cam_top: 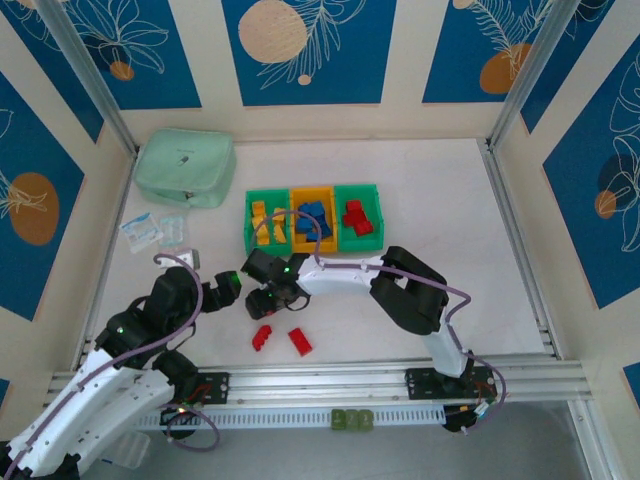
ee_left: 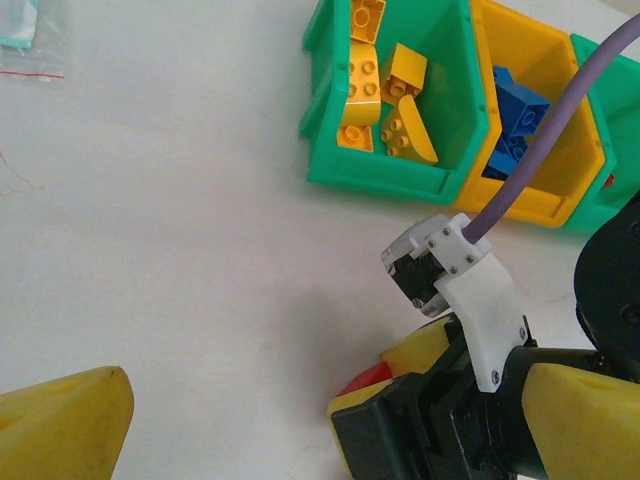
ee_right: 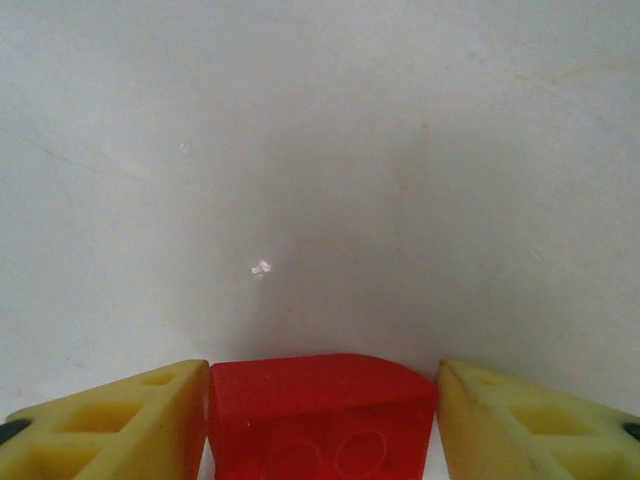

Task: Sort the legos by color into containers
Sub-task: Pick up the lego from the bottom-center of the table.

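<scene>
A red lego (ee_right: 320, 410) sits on the white table between the yellow pads of my right gripper (ee_right: 322, 385), which is closing on it; the same brick (ee_left: 366, 378) peeks out from those pads in the left wrist view. My left gripper (cam_top: 230, 285) hovers just to the left of it, open, its fingers (ee_left: 65, 420) spread wide with nothing in them. Two more red legos (cam_top: 262, 338) (cam_top: 300, 342) lie on the table nearer the bases. The containers stand in a row: the left green bin (cam_top: 250, 222) with yellow legos (ee_left: 385, 95), the yellow bin (cam_top: 312, 190) with blue ones (cam_top: 314, 218), the right green bin (cam_top: 372, 190) with red ones (cam_top: 357, 217).
A pale mint zip pouch (cam_top: 185, 168) lies at the back left, with small clear packets (cam_top: 150, 230) in front of it. A metal rail (cam_top: 330, 380) runs along the near edge. The right arm's purple cable (ee_left: 545, 130) crosses over the bins.
</scene>
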Robot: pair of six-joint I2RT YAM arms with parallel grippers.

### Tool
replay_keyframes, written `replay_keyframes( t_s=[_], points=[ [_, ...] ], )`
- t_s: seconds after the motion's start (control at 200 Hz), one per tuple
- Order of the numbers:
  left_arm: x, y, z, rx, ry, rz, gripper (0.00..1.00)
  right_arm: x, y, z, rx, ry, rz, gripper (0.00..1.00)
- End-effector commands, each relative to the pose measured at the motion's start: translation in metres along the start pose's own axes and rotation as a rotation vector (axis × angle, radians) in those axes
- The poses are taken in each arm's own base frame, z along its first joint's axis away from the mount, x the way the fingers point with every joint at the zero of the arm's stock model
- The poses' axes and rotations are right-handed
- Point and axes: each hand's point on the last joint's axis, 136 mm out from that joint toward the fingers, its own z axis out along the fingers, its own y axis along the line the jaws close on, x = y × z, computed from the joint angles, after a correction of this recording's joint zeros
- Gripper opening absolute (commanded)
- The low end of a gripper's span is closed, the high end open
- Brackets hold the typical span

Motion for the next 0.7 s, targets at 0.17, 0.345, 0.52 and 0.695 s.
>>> replay_keyframes(
  t_s=[0.17, 0.345, 0.52, 0.695],
  points=[
    [-0.002, 0.004, 0.0, -0.017, -0.017, -0.017, 0.99, -0.004, 0.008, -0.015, -0.017, -0.007, -0.003, 0.53],
    [-0.005, 0.0, 0.0, -0.004, -0.024, -0.012, 0.99, -0.01, -0.001, -0.036, -0.019, -0.039, 0.023, 0.52],
    [-0.01, -0.008, 0.001, 0.017, -0.025, -0.001, 0.99, -0.014, -0.026, -0.066, 0.004, -0.085, 0.071, 0.52],
    [-0.014, -0.025, 0.01, 0.063, -0.012, 0.015, 0.99, -0.025, -0.081, -0.105, 0.095, -0.157, 0.136, 0.52]
  ],
)
